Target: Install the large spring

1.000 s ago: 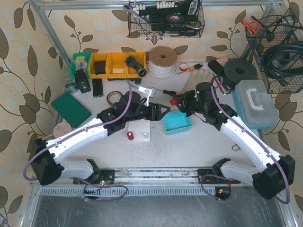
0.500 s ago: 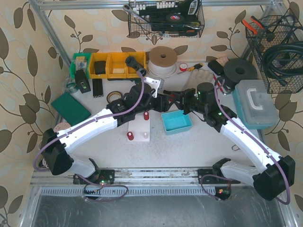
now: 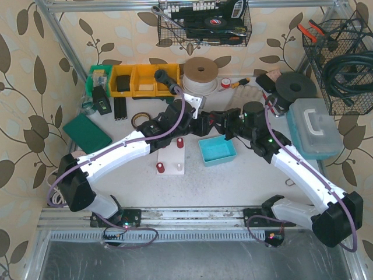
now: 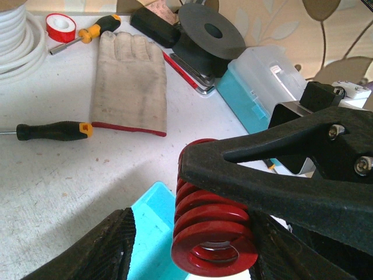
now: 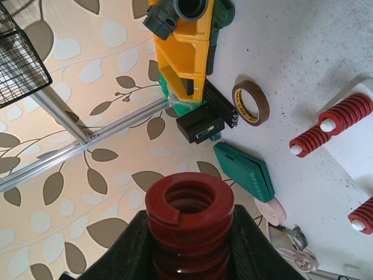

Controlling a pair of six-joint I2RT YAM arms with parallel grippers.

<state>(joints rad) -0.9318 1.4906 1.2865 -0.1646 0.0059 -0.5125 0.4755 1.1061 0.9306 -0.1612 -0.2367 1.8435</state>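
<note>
The top camera is looking steeply down from overhead at the near side, taking in the whole worktop point(image 3: 210, 186). The left wrist camera is sitting very close above the spring point(image 4: 213, 233), facing the far right corner past a glove point(image 4: 129, 76). The right wrist camera is sitting just as close to that spring, facing left toward the bins point(image 5: 186, 41). Both wrist views are sharing the spring. The top view is covering all they show.

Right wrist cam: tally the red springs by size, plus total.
large red spring: 1
smaller red springs on white pegs: 3
Total: 4
</note>
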